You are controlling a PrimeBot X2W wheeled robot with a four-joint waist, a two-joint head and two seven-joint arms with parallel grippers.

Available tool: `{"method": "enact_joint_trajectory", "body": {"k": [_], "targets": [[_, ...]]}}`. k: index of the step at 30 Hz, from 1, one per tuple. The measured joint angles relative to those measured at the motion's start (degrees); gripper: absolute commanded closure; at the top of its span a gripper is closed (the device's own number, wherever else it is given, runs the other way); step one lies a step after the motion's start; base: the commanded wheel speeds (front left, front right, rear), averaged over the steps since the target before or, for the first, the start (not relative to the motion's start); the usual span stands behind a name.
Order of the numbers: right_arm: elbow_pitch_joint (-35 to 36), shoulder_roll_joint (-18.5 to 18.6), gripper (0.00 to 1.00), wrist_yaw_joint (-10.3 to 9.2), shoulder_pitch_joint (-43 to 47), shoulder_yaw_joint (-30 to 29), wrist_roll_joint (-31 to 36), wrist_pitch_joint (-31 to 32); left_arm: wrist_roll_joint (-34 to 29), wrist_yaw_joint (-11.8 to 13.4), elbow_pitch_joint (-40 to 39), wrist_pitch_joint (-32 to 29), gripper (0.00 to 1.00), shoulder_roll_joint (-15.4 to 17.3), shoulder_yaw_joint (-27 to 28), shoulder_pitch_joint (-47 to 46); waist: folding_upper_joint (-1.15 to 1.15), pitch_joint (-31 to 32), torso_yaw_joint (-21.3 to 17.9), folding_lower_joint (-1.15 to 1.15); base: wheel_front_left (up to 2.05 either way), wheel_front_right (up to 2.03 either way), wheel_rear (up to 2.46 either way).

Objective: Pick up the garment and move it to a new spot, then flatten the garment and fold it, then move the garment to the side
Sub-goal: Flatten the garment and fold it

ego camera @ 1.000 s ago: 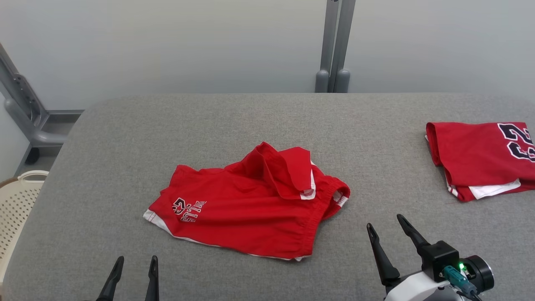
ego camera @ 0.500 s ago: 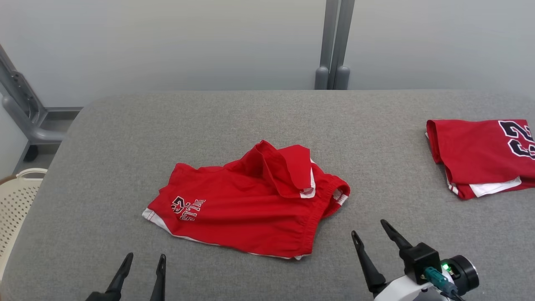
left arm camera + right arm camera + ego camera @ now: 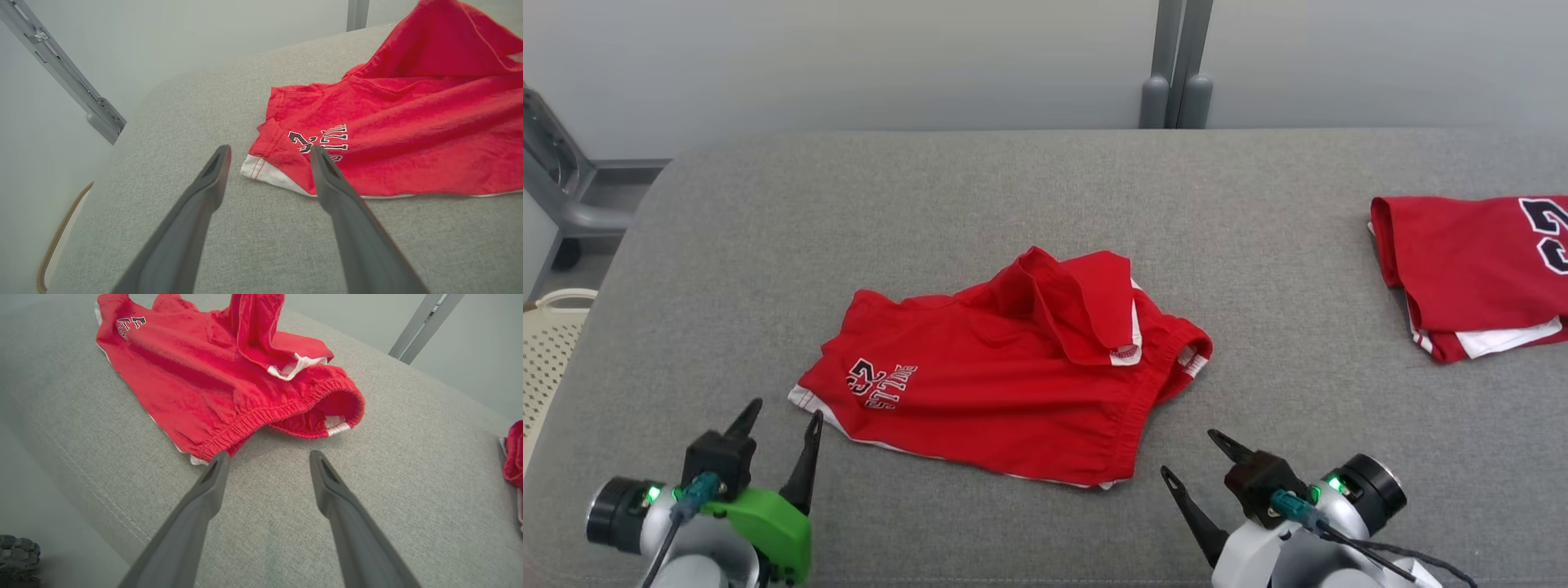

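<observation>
At table [image 3: 1029, 188] centre the red shorts [image 3: 980, 400] lie crumpled, my left and right jaws released either side; I risk pinching one layer only and dragging them bunched.

Garment [image 3: 1005, 392] central on the table [image 3: 1013, 180] — second garment [image 3: 1470, 261] at the right edge; basket [image 3: 547, 351] beyond the left edge

Grey fabric-covered table [image 3: 1029, 188], folded red top [image 3: 1470, 261] with white trim and a dark number near its right edge, cream perforated basket [image 3: 547, 343] beside its left edge, twin grey posts [image 3: 1176, 65] behind, pale wall [image 3: 849, 65]
</observation>
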State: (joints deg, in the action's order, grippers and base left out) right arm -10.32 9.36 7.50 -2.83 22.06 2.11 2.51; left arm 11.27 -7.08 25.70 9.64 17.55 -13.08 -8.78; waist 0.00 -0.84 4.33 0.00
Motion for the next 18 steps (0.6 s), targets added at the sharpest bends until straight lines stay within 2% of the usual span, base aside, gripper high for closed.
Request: {"method": "enact_joint_trajectory", "body": {"k": [10, 18], "targets": [[-1.48, 3.42, 0.00, 0.00, -6.47, 6.06, -1.92, 2.23, -0.32, -0.27, 11.61, -3.49, 0.00, 2.67, -3.99, -12.45, 0.00, -6.49, -0.77, 0.00, 0.00, 0.00, 0.00], [-0.37, 4.36, 0.00, 0.00, -7.84, 8.11, -2.56, 2.63, 0.76, -0.30, 19.06, -3.15, 0.00, 3.47, -4.27, -15.62, 0.00, -9.47, -2.15, 0.00, 0.00, 0.00, 0.00]]}}
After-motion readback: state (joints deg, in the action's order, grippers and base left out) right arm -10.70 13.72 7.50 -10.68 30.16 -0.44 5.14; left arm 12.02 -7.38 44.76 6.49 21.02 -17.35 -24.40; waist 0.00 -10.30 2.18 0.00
